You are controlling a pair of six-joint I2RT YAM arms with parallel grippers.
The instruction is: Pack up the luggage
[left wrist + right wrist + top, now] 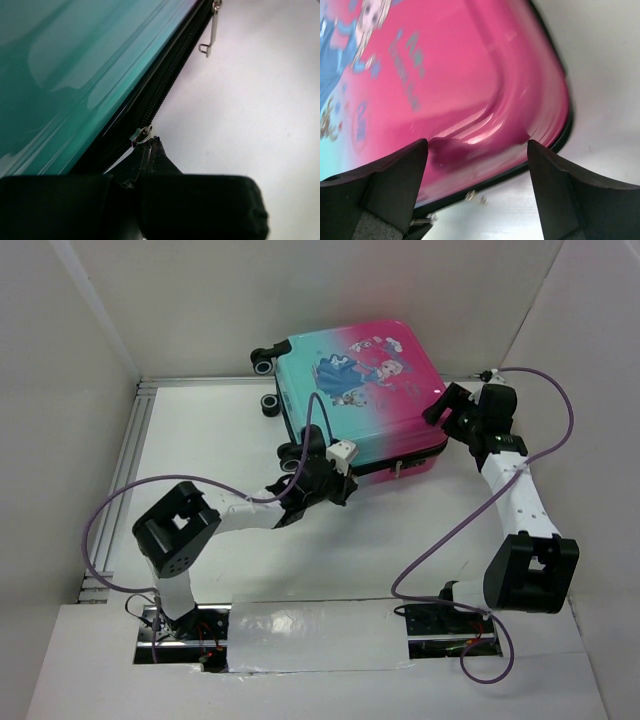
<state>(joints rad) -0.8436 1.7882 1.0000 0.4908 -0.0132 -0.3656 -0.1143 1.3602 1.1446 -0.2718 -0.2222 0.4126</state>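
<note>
White table (400, 530) under princess-print luggage (360, 390), lettering illegible

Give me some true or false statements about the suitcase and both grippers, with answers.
1. The luggage lies closed on the table. True.
2. The right gripper is shut. False: it is open, its jaws straddling the pink corner.
3. The left gripper is closed at a zipper pull on the teal edge. True.
4. The wheels are on the pink end. False: they are on the teal end, away from the right arm.
</note>
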